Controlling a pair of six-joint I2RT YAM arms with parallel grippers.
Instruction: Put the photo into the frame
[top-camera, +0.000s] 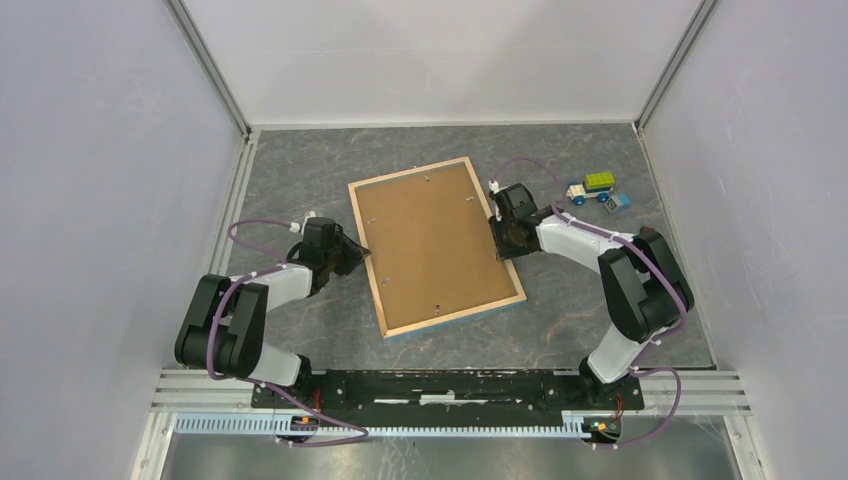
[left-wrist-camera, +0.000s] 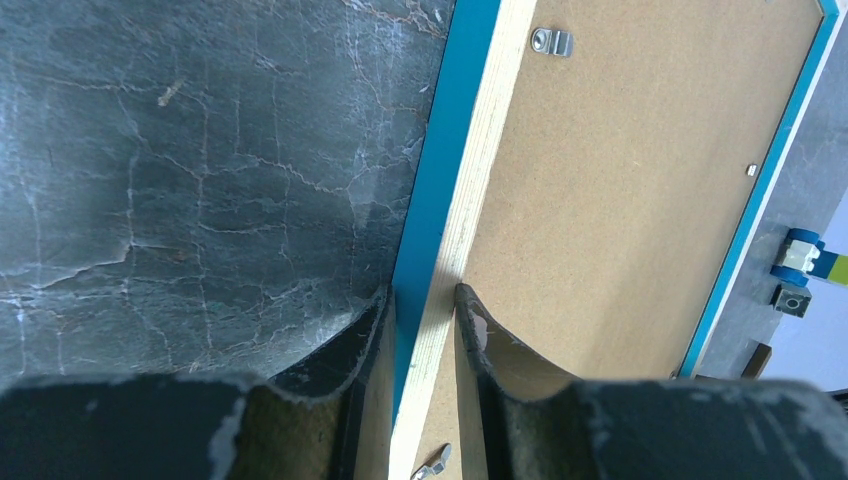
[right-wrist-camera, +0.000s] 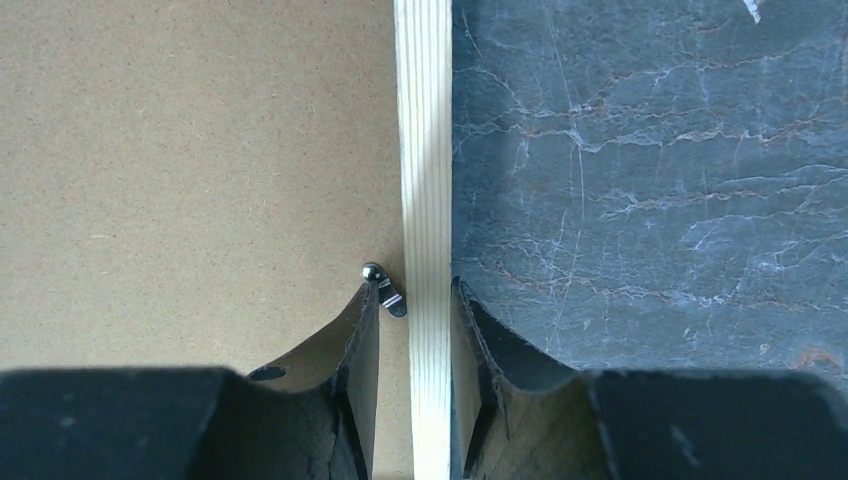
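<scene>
On the table (top-camera: 300, 160) I see the frame (top-camera: 455, 313) lying face down and aslant. Its brown backing sheet (top-camera: 435, 245) fills the rim, so I can't tell whether the photo is inside. My left gripper (left-wrist-camera: 422, 300) pinches the left rim, likely to steady it. My right gripper (right-wrist-camera: 415, 285) straddles the opposite rim, narrow, beside a turn clip (right-wrist-camera: 390, 295); I can't tell whether it grips.
</scene>
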